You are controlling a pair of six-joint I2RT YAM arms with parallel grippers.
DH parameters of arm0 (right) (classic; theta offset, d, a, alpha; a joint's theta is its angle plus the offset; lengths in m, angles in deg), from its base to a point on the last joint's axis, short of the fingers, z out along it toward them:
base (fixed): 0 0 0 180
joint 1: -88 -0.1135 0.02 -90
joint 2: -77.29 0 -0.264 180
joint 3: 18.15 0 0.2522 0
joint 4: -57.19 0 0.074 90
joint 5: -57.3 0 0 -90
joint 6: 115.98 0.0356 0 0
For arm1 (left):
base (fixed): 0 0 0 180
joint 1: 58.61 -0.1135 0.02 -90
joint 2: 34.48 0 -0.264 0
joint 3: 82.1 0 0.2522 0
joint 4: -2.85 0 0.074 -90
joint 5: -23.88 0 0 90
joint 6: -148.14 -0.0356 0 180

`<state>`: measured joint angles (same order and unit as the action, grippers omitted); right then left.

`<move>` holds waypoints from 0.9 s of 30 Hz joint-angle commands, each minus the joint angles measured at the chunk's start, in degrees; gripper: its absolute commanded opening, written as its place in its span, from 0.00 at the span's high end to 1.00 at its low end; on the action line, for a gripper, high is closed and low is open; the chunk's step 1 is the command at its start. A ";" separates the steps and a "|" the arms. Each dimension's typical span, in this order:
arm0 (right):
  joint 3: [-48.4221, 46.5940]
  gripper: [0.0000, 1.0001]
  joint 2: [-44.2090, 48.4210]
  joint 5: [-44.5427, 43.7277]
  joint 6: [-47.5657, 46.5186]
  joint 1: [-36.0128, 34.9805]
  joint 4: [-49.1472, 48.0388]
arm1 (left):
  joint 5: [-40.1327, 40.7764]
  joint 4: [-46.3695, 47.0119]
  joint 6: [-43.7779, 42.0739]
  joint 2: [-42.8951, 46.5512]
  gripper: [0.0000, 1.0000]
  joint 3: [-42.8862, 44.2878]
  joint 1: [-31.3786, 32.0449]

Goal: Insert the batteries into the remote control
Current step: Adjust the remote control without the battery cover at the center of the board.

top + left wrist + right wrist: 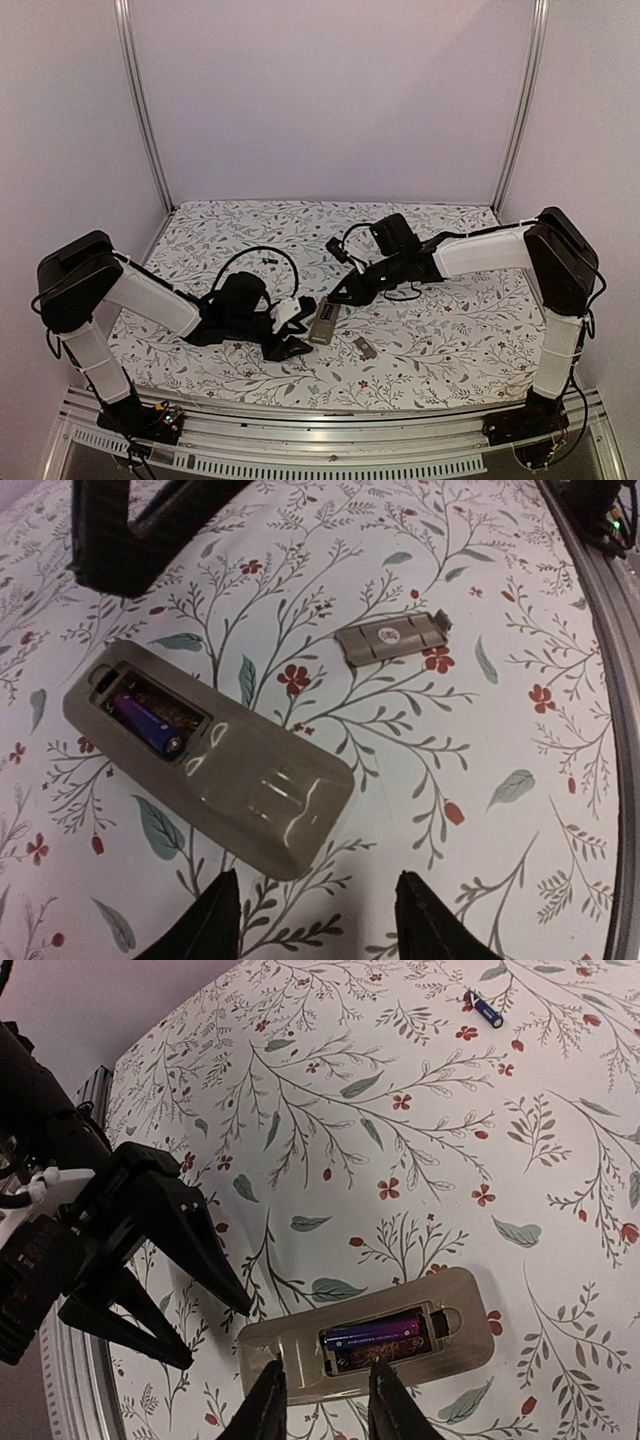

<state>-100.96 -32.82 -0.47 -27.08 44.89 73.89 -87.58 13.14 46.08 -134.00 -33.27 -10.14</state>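
Left jaws half-open, right jaws a quarter open, both empty; at six o'clock my right pair may knock the battery [380, 1337] from the remote control [470, 1355].

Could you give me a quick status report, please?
Left gripper open, empty. Right gripper open above remote control. One battery seated; second battery loose. Cover aside, nothing blocking.

Left arm [150, 300] and right arm [480, 252] carry white link covers between black joint housings, black cables [256, 250] looping at the wrists, black tapered fingers [215, 920], with a white bracket [287, 311] on the left gripper [315, 880].
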 commanded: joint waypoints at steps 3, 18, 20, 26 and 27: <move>-1.08 0.93 -1.94 -8.56 12.76 -0.31 -0.39 | 5.48 3.71 4.84 1.52 0.57 -0.01 -4.30; -1.87 0.99 -7.34 -17.45 20.75 0.37 4.23 | 10.16 -3.50 3.94 -8.24 0.67 7.85 -3.18; -1.80 0.99 -7.57 -17.60 20.75 0.48 4.20 | 8.61 -1.71 4.18 -8.19 0.66 7.47 -2.94; -3.02 0.99 -9.53 -14.04 20.42 0.53 2.62 | 5.75 -0.94 3.93 -9.63 0.66 8.16 -2.34; -3.28 0.99 -9.88 -13.88 20.44 0.50 2.40 | 4.99 -0.94 3.94 -9.78 0.66 8.39 -2.21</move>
<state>-102.28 -40.05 -15.83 -7.09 45.06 77.30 -79.66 12.53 50.48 -141.59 -26.08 -13.46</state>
